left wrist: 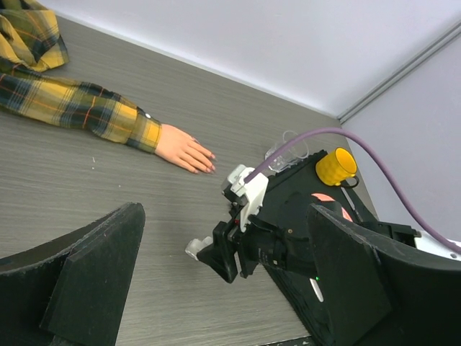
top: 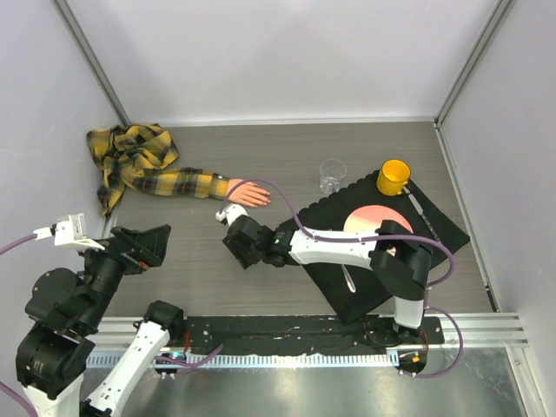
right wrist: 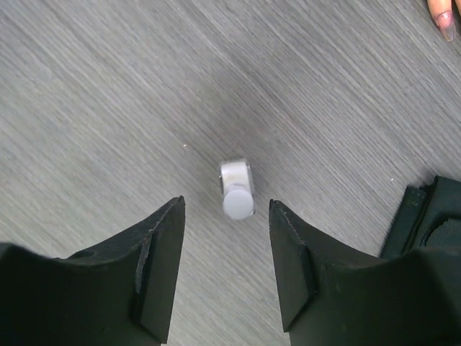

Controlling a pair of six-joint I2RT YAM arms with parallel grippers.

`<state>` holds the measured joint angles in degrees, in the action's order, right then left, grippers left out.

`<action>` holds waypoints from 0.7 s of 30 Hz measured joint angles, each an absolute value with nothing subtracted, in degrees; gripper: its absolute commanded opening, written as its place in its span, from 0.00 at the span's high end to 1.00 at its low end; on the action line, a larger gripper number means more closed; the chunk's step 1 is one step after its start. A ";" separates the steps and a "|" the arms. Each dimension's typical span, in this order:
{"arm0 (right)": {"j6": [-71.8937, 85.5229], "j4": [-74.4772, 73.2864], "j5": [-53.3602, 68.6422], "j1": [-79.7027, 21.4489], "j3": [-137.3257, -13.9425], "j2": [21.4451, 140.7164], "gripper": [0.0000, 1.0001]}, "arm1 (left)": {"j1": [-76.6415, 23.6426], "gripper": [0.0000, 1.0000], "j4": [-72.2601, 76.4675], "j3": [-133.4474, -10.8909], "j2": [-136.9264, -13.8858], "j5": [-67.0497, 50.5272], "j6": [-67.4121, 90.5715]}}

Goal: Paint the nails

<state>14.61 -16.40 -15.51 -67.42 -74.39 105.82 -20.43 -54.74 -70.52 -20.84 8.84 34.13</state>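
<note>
Between your right gripper's [right wrist: 225, 204] spread jaws sits a small white-capped bottle [right wrist: 236, 191], touching neither finger, on the grey table [right wrist: 86, 86]. Just beyond it the fake hand [top: 250, 193] lies flat, and its nails [left wrist: 211, 167] seem darkish, though too small to judge. Your left gripper [left wrist: 225, 210] hangs open, empty.

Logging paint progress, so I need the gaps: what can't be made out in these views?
Nails: too small in the top view to tell painted or bare; right wrist view's corner cuts off all but one fingertip.
Bottle: hidden under the right gripper in the top view.
</note>
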 measured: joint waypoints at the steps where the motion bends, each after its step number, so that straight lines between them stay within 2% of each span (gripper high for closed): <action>1: 14.59 -16.21 -15.25 -67.13 -74.59 106.17 0.47 | -20.43 0.00 -54.74 -70.46 -20.84 8.78 34.15; 5: 14.22 -16.01 -14.52 -66.19 -74.70 106.89 0.50 | -20.43 0.00 -54.72 -70.06 -20.84 8.32 34.37; 10: 13.45 -15.20 -14.39 -65.78 -74.81 107.44 0.67 | -20.43 0.00 -54.68 -69.19 -20.84 7.49 34.57; 12: 12.93 -14.79 -14.37 -65.80 -74.81 108.07 0.71 | -20.43 0.00 -54.68 -68.93 -20.84 7.31 34.57; 13: 12.78 -14.63 -14.39 -65.80 -74.81 108.44 0.80 | -20.43 0.00 -54.68 -68.79 -20.84 7.25 34.57; 15: 12.23 -14.41 -14.50 -65.82 -74.89 109.25 0.91 | -20.43 0.00 -54.63 -68.53 -20.84 7.20 34.54; 16: 12.01 -14.02 -14.63 -65.82 -75.02 109.40 1.00 | -20.43 0.00 -54.65 -68.40 -20.84 7.20 34.54; 21: 11.64 -13.69 -15.05 -65.76 -74.46 108.71 1.00 | -20.43 0.00 -54.33 -66.06 -20.84 6.61 34.09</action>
